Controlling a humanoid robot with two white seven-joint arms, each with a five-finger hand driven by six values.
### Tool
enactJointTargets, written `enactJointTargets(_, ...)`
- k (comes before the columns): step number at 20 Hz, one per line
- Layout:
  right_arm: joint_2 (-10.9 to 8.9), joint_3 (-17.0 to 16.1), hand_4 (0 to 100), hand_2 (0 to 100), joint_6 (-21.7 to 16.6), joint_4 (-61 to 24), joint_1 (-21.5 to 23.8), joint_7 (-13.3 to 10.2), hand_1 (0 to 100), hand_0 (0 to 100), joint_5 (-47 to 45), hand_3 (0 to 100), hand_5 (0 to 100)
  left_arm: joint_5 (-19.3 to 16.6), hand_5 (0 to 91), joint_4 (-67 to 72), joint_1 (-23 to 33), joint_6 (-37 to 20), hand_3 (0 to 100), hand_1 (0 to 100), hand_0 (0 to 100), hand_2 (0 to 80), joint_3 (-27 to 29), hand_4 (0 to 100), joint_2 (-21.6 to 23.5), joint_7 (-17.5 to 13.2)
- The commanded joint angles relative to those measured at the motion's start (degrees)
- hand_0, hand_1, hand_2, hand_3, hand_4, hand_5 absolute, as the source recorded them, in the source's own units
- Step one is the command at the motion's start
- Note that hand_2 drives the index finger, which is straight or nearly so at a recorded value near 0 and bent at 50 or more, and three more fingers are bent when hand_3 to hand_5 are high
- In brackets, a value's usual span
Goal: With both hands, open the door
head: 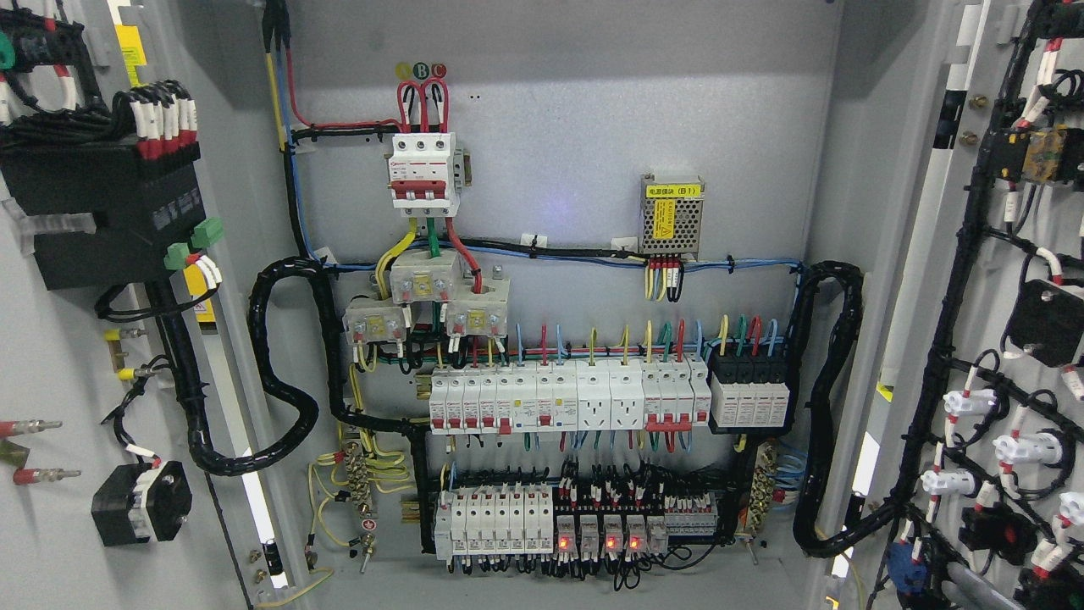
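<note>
Both leaves of the electrical cabinet stand swung wide, so the opening step looks done or very nearly so; nothing of the enclosure is covered any longer. Neither robot hand nor arm shows anywhere in the head view, so whether the fingers are spread, curled or holding anything cannot be told, and places cannot be given relative to a hand that is out of sight.

Going from left to right: the left door [51, 381] fills the left edge, its inner face turned toward the camera and carrying a black transformer-like block [102, 212] with red-and-white ferruled wires, plus a small black rotary switch body [140, 501] lower down. A thick black corrugated conduit [279, 364] loops from that door into the cabinet. On the back panel [559, 110] sits a red-and-white three-pole main breaker [423, 174], beneath it three pale current transformers [428, 301], and to the right a small metal power supply module [671, 216] with a yellow label. Below run a row of white breakers and sockets [567, 398] and a lower row of relays [610, 534] with red lights glowing. A second black conduit [834, 407] loops to the right door [999, 339], whose inner face holds black wire bundles and white-backed push-button units.

As a judgement, any next move calls only for checking that both doors rest fully open and keeping the hands clear of the live wiring.
</note>
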Motion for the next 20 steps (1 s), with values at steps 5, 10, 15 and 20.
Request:
enactJointTargets(5,0.22,-1.2,0,0,0.0,0.0,-0.2,0.0,7,21,-4.0,0,0,4.7,0.0,-1.3,2.9,0.1,6,0,3,1.8,9.2,5,0.0,-0.8)
enactJointTargets(10,0.75,-2.8,0,0,-0.2,0.0,0.2,0.1,7,21,-4.0,0,0,9.5,0.0,-0.9,3.7,1.6,7,0,3,2.7,14.3,5,0.1,-2.9)
enactJointTargets(15,2.86,-3.3,0,0,-0.2,0.0,0.6,0.1,7,21,-4.2,0,0,15.5,0.0,-0.2,3.0,12.0,8,0,2,3.5,20.3,6,0.3,-7.0)
enactJointTargets(20,3.39,-3.5,0,0,0.2,0.1,0.7,0.0,7,21,-8.4,0,0,16.0,0.0,5.7,-1.6,16.7,9,0,2,4.0,23.8,6,3.4,-10.7)
